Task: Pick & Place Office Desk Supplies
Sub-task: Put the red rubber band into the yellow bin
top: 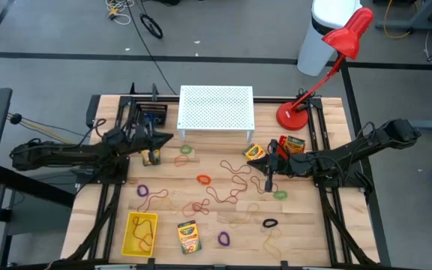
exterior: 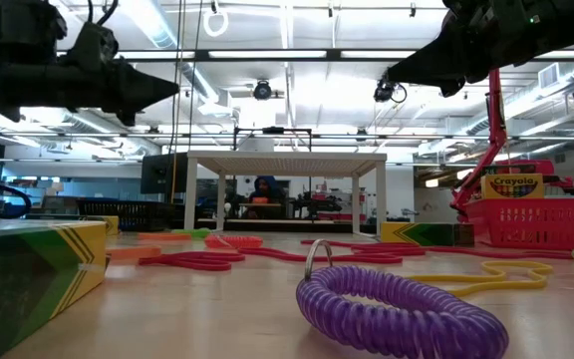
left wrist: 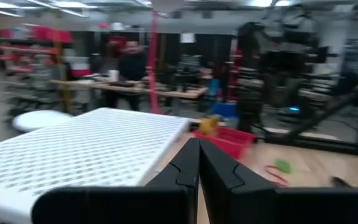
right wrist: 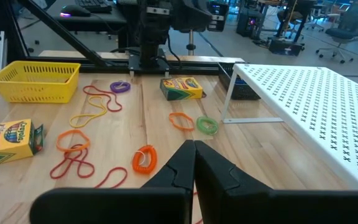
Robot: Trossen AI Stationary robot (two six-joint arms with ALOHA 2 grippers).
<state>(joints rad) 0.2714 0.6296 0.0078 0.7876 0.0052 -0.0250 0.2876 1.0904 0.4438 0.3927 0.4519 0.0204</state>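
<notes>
My left gripper is shut and holds nothing. It hovers level by the near left corner of the white perforated stand, above a crayon box that lies on the table. My right gripper is also shut and holds nothing, raised beside another crayon box. A third crayon box lies near the front edge. Coloured loops lie scattered on the wood: purple, orange, green, black. Thin reddish rubber bands lie among them.
A yellow basket stands at the front left. A red basket holding a crayon box stands by the base of the red desk lamp at the back right. A purple loop lies close to the low camera.
</notes>
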